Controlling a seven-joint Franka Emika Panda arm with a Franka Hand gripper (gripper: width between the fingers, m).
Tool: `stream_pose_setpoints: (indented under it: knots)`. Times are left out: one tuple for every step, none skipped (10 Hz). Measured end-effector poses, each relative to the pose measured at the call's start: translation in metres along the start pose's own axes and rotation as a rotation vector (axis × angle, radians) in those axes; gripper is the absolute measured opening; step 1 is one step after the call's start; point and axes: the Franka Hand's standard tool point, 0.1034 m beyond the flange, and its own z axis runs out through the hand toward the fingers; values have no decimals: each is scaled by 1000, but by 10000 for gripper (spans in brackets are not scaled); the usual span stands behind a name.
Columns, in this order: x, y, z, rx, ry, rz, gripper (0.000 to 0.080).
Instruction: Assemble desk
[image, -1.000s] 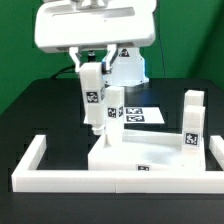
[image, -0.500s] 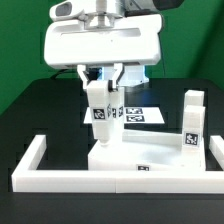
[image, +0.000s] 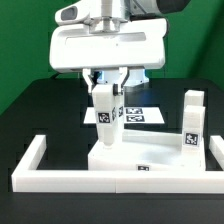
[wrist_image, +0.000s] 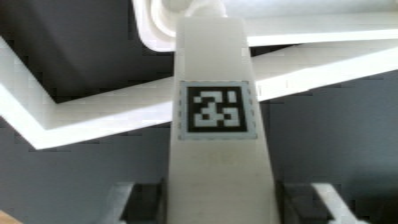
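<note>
The white desk tabletop (image: 150, 155) lies flat inside the border wall. Two legs stand upright on its right end, and another leg (image: 120, 108) stands at its back left. My gripper (image: 105, 88) is shut on a fourth leg (image: 105, 118), holding it upright by its top end over the tabletop's left corner. I cannot tell whether its lower end touches the tabletop. In the wrist view this held leg (wrist_image: 217, 108) runs out lengthwise from my gripper (wrist_image: 231, 205), its square tag facing the camera, with the dark fingers (wrist_image: 151, 205) against its sides and the tabletop (wrist_image: 302, 25) beyond its far end.
A low white U-shaped wall (image: 30, 165) surrounds the tabletop at the front and sides, also seen in the wrist view as a wall corner (wrist_image: 107, 115). The marker board (image: 145, 116) lies on the black table behind the legs.
My gripper has carried the held leg toward the exterior view's right and slightly down, from beside the tabletop's left edge to over its left corner. The grip is unchanged.
</note>
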Motion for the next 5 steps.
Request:
stream_pose_setpoints:
  knots:
    - [-2, 3, 3, -6, 1, 1, 289]
    - [0, 6, 4, -11, 7, 3, 289]
    - [-2, 9, 6, -16, 5, 5, 289]
    - [-4, 12, 10, -21, 3, 7, 289]
    - [-4, 12, 12, -26, 10, 6, 289]
